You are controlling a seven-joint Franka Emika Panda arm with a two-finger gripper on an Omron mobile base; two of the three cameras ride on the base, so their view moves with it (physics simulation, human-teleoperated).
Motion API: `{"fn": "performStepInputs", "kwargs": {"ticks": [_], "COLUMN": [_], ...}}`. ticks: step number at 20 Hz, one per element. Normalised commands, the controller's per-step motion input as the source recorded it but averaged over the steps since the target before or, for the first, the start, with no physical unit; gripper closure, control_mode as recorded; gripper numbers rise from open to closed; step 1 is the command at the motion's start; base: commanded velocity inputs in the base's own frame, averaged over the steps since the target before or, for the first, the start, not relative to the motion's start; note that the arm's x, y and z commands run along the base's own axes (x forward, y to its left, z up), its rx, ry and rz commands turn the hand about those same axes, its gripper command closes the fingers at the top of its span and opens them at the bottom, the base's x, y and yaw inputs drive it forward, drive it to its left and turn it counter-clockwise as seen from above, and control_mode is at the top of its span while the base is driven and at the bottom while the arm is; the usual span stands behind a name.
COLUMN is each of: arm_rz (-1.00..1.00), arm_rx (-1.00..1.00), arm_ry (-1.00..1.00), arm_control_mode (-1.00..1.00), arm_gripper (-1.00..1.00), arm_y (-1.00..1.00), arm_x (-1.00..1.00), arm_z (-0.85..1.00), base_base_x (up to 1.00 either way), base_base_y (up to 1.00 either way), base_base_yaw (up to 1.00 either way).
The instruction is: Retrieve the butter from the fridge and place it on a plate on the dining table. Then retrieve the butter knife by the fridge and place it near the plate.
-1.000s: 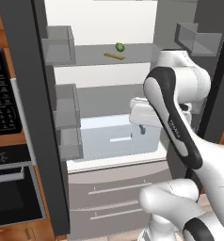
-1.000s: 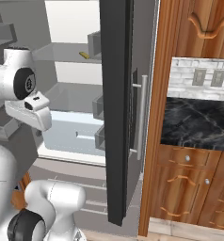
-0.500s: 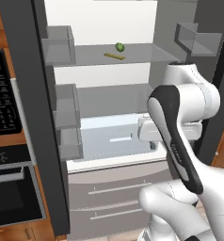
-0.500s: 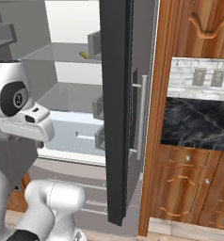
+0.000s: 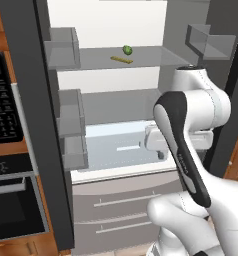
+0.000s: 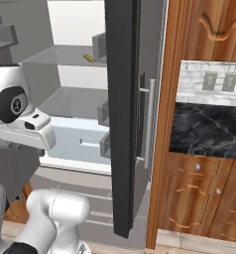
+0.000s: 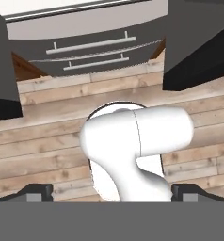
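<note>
Yellow-olive butter (image 5: pixel 121 60) | flat on fridge (image 5: pixel 141 30) shelf | long axis left-right

The arm is being rendered as glossy white rounded shells joined by dark grey-black bands at the joints. A black circular cap is being shown on one joint, and the hand housing is appearing boxy and white.

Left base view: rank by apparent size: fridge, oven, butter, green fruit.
1. fridge: takes up most of the frame.
2. oven: cut off by the left edge, so only partly visible.
3. butter: thin stick, longer than the fruit.
4. green fruit: close to the butter in size; both are far back, so ranking is tentative.
</note>
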Motion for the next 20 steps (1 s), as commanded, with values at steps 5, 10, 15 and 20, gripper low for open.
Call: {"fn": "performStepInputs", "kwargs": {"ticks": [5,10,15,20], "arm_rz": [0.0,0.0,0.0,0.0], "arm_rx": [0.0,0.0,0.0,0.0], "arm_ry": [0.0,0.0,0.0,0.0], "arm_control_mode": [1.0,1.0,1.0,1.0], "arm_gripper": [-1.0,-1.0,-1.0,-1.0], "arm_y": [0.0,0.0,0.0,0.0], "arm_x": [0.0,0.0,0.0,0.0], "arm_z": [0.0,0.0,0.0,0.0], "base_base_x": [0.0,0.06,0.01,0.0], "base_base_y": [0.15,0.21,0.44,0.33], "base_base_yaw": [-0.06,-0.13,-0.05,-0.01]}}
